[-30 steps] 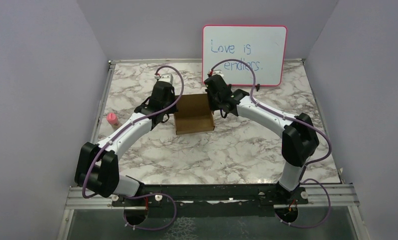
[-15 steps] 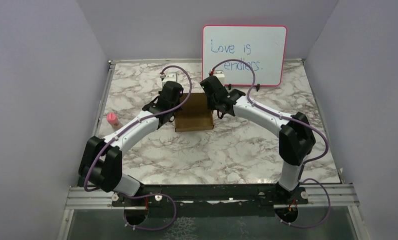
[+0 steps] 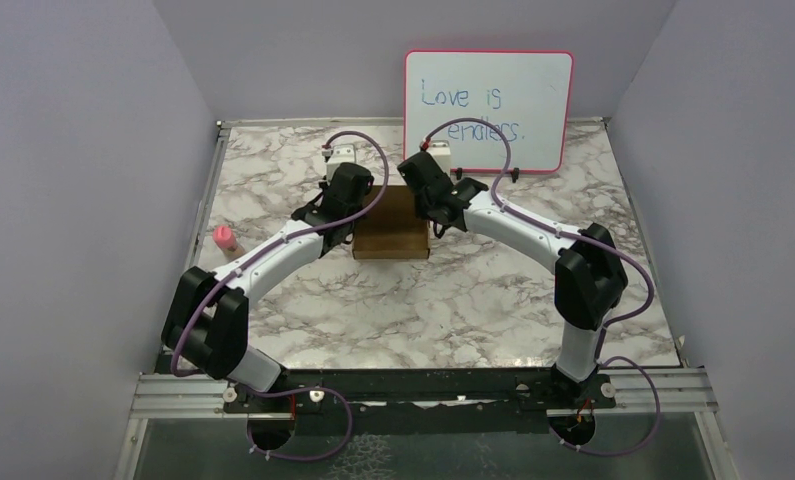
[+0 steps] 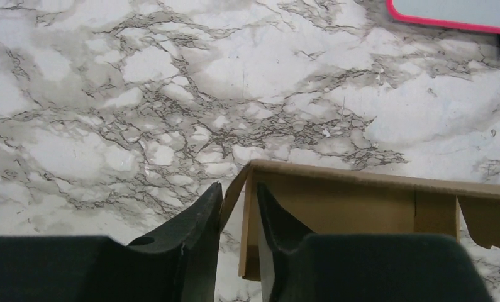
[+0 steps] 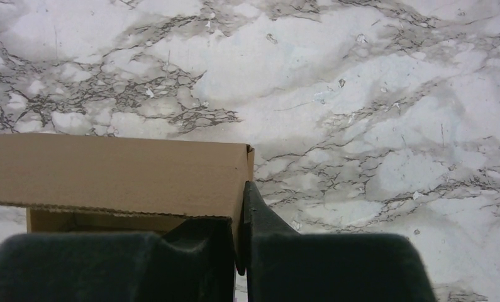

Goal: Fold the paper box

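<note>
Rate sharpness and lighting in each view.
Top external: evenly lit, soft shadows, whiteboard writing legible. Left wrist: marble table crisp, left fingers dark, detail lost. Right wrist: paper box edge sharp, right fingers underexposed.

White arm links (image 3: 273, 252), black joints (image 3: 211, 330), purple cables (image 3: 351, 134), black jaws

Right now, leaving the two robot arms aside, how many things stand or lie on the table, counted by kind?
paper box: 1
whiteboard: 1
small pink object: 1
Total: 3
</note>
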You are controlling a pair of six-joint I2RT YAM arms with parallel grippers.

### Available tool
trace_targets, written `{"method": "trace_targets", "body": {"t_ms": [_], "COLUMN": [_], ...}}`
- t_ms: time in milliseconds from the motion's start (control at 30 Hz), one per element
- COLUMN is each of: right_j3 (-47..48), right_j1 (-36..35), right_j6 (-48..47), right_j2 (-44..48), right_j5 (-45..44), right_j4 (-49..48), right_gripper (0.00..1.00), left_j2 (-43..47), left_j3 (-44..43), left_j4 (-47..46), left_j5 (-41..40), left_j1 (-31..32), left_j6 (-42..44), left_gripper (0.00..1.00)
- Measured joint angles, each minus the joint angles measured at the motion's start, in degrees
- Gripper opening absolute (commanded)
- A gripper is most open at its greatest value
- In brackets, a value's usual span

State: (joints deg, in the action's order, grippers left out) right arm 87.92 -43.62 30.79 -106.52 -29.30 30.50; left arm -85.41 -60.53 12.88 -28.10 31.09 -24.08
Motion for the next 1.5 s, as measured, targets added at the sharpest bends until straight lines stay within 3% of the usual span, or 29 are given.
{"method": "trace_targets", "body": {"t_ms": [67,100,300,500,667,867,1067,1333,1500], "right_j3": [-0.42,-0.83,-5.14,-9.07,-13.29,-22.03,-29.22,-37.70,-38.29], "right_j1": [0.02,0.02,0.61,1.64,2.75,7.04,11.13,11.91,12.59], "right_j6": [-0.94,-1.42,-5.03,-10.45,-16.20,-23.02,-25.94,-27.50,-28.04], "right_j2": [0.07,0.13,2.84,9.35,15.85,23.02,24.24,23.21,21.00], "right_j5": [-0.02,0.02,1.46,4.42,7.39,17.14,25.38,32.33,33.99], "right_j4": [-0.15,-0.46,-2.69,-5.95,-10.91,-18.64,-26.95,-37.20,-41.72], "right_gripper": [0.18,0.26,0.49,0.70,0.75,0.77,0.72,0.57,0.48], "left_j2": [0.24,0.68,5.64,12.31,14.01,12.87,5.90,-2.69,-5.60], "left_j3": [0.07,0.28,1.51,3.41,3.48,3.45,3.43,0.00,-2.10], "left_j4": [-0.09,-0.24,-0.50,-0.92,-1.18,-2.62,-5.70,-5.95,-6.25], "left_j5": [-0.04,0.04,2.23,10.71,21.75,38.93,56.35,69.11,73.16], "left_j1": [-0.35,-0.61,-3.98,-10.14,-17.51,-24.92,-31.87,-32.89,-32.89], "left_j6": [0.37,0.74,2.54,5.88,10.21,14.56,17.75,24.65,29.07], "left_gripper": [0.42,0.45,0.58,0.72,0.73,0.70,0.65,0.59,0.53]}}
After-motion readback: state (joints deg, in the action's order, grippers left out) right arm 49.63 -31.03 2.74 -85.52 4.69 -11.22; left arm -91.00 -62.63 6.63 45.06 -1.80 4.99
